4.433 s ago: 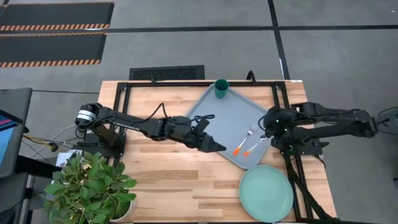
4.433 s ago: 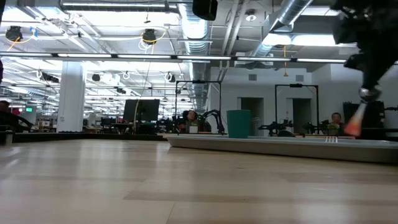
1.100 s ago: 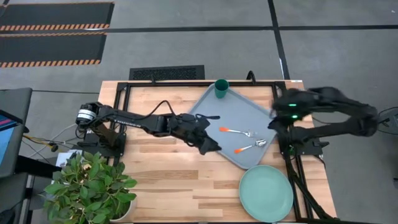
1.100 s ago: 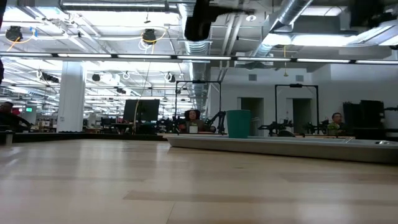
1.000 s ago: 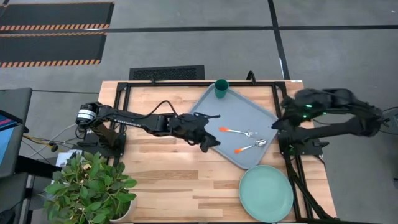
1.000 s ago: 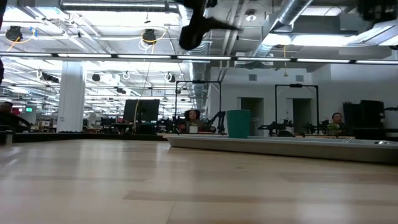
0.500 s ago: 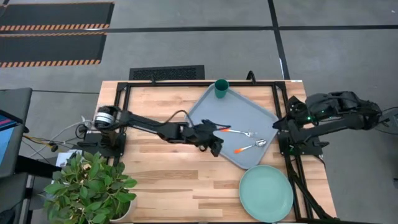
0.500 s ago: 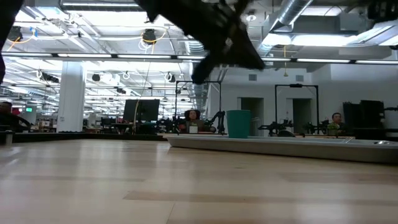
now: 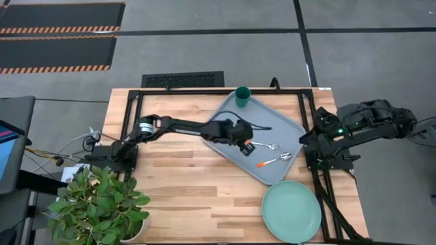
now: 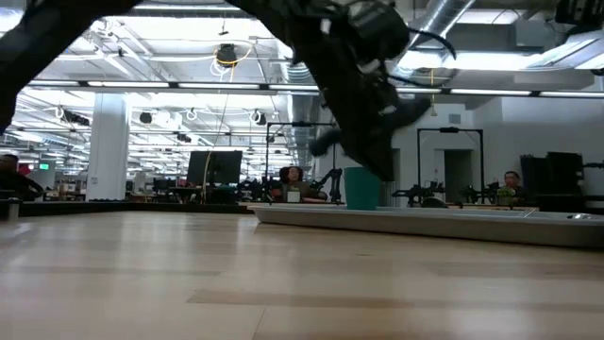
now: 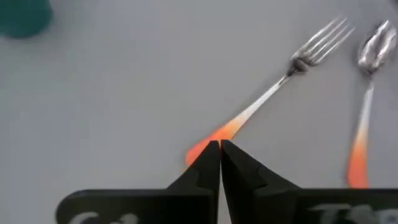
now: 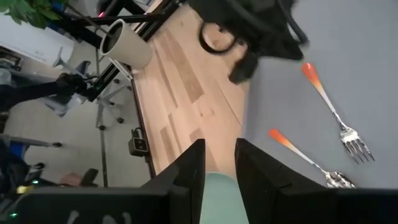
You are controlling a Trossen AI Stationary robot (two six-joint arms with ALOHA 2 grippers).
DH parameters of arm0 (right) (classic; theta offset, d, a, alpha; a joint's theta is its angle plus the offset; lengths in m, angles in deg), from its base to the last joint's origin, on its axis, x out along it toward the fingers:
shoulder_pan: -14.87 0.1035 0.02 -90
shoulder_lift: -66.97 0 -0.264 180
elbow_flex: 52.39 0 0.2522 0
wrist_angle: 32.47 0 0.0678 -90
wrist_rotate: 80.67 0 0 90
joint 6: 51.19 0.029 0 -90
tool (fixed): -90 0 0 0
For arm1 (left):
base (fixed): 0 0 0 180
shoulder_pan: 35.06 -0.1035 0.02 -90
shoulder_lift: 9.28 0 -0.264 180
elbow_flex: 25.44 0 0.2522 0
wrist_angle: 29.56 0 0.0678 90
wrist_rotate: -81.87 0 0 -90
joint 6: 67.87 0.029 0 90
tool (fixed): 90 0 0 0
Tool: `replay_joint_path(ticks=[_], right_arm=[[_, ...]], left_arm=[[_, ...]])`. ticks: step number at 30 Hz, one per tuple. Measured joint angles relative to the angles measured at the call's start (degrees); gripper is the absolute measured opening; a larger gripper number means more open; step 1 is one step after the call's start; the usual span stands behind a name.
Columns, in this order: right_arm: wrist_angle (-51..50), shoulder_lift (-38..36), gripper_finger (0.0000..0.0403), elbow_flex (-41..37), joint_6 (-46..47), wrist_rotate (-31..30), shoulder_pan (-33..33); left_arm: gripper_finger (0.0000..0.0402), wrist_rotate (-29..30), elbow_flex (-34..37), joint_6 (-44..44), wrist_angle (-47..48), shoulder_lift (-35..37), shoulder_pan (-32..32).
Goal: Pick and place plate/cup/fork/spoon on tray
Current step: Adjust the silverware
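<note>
The light blue-grey tray (image 9: 272,122) lies at the table's far right. On it lie the orange-handled fork (image 9: 268,145) and spoon (image 9: 274,160), and the dark green cup (image 9: 242,96) stands in its far corner. The pale green plate (image 9: 291,211) sits on the wood near the front right. My left gripper (image 11: 219,144) is shut, its tips just above the fork's orange handle end (image 11: 205,149). In the low view my left gripper (image 10: 382,173) hangs clear above the tray's rim (image 10: 425,219). My right gripper (image 12: 219,168) is open, drawn back at the table's right edge.
A potted plant (image 9: 99,201) stands at the front left corner. A black frame (image 9: 204,90) runs along the table's far edge. Bare wood lies left of the tray and between the tray and the plate.
My left gripper has swung toward the table's far side, over the tray's left part, and has sunk toward the fork's handle end, tipping more steeply down. Its fingers, spread a second ago, now stand together. The fork and the spoon have shifted and turned on the tray.
</note>
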Motion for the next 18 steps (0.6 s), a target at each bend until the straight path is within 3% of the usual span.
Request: replay_joint_path(ticks=[5, 11, 18], right_arm=[[0.02, -0.31, 0.0113, 0.00, 0.00, -0.02, 1.03], [0.15, -0.33, 0.0113, 0.00, -0.87, 0.01, 1.11], [0.22, -0.31, 0.0113, 0.00, -1.53, 0.00, 1.11]], left_arm=[[0.0000, 0.05, -0.77, -0.84, 0.28, -2.72, 0.20], [0.0000, 5.42, -0.80, -0.52, 0.25, -2.66, 0.11], [0.0000, 3.69, -0.67, -0.54, -0.83, -5.04, 0.09]])
